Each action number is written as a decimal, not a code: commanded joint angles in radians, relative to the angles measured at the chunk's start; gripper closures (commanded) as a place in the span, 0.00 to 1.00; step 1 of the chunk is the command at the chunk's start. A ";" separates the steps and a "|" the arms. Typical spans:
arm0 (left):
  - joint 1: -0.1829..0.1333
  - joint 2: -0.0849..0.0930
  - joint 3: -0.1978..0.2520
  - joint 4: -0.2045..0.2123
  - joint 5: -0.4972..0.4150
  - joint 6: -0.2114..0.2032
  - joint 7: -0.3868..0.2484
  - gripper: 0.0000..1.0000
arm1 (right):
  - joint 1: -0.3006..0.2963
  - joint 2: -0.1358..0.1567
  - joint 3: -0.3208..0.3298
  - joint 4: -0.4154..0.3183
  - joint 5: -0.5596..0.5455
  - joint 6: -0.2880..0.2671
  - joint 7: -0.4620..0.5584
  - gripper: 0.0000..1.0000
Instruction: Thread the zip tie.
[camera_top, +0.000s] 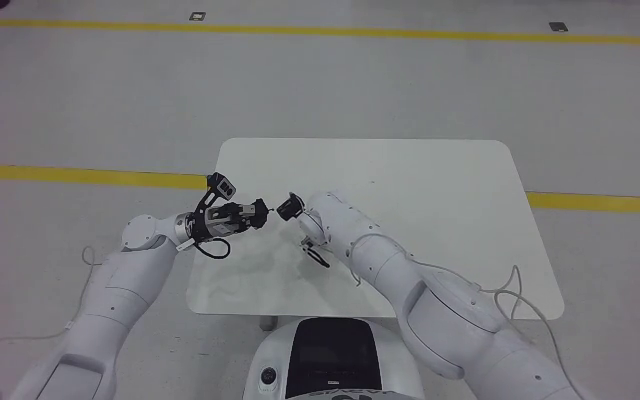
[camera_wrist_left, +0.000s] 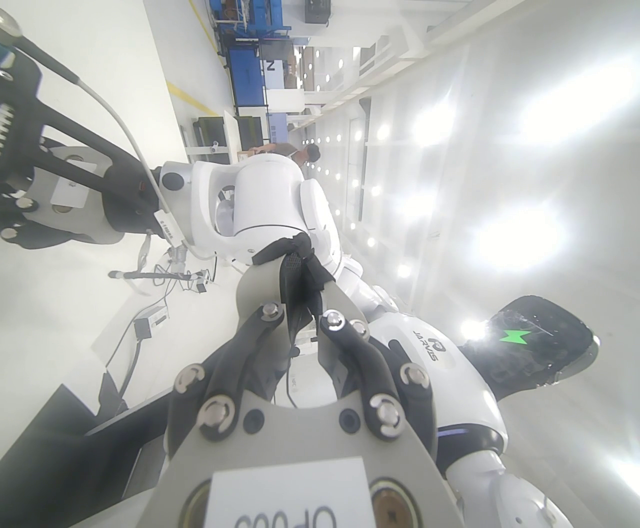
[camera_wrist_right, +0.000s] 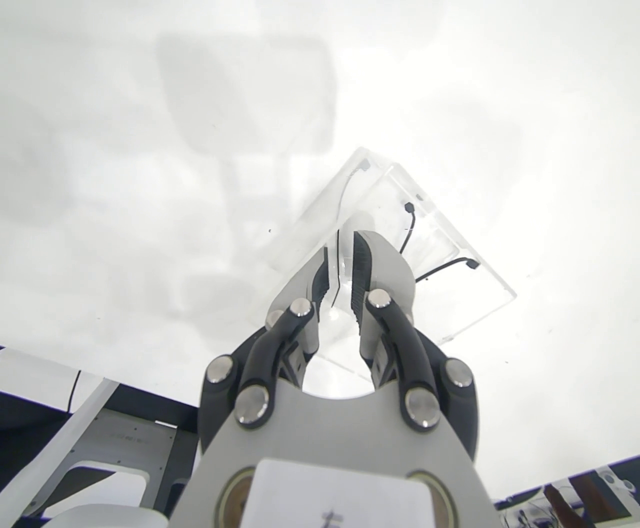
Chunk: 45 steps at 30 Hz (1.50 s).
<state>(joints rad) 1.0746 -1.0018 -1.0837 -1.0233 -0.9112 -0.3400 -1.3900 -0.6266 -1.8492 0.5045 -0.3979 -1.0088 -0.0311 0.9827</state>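
On my left gripper (camera_wrist_left: 300, 272) jaws pinch a crumpled matte-black lump (camera_wrist_left: 300, 248); right gripper (camera_wrist_right: 341, 243) jaws narrowly apart, thin black zip tie (camera_wrist_right: 338, 272) edge-on between.

A white rect. table w/ rounded corners (camera_top: 440, 200) is seen on a pale grey floor (camera_top: 100, 100) crossed by two yellow tape lines (camera_top: 320, 31). Over the table's near-left part, the left gripper (camera_top: 260, 209) is pointed sideways toward the right arm, and the right gripper (camera_top: 288, 207) down at the table. A thin black plastic zip tie (camera_top: 272, 208) is faintly made out betw. them; its hold can't be judged. Two small dark square markers (camera_top: 197, 16) are seen on the far floor. A white cable (camera_top: 515, 288) is looped by the table's near-right corner.
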 joint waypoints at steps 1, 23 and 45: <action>0.000 0.000 0.000 0.000 0.000 0.000 0.000 1.00 | 0.001 -0.003 0.001 0.006 -0.001 0.002 -0.001 1.00; 0.000 0.000 0.000 0.000 0.000 0.000 0.000 1.00 | 0.014 0.012 0.044 -0.053 -0.039 0.065 0.017 1.00; 0.000 0.000 0.000 0.000 0.000 0.000 0.000 1.00 | -0.295 0.238 0.312 -0.741 -0.256 0.084 0.170 1.00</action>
<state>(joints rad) 1.0746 -1.0018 -1.0837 -1.0233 -0.9112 -0.3400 -1.3900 -0.8910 -1.6234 0.7954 -1.0751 -1.2487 0.0565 1.1422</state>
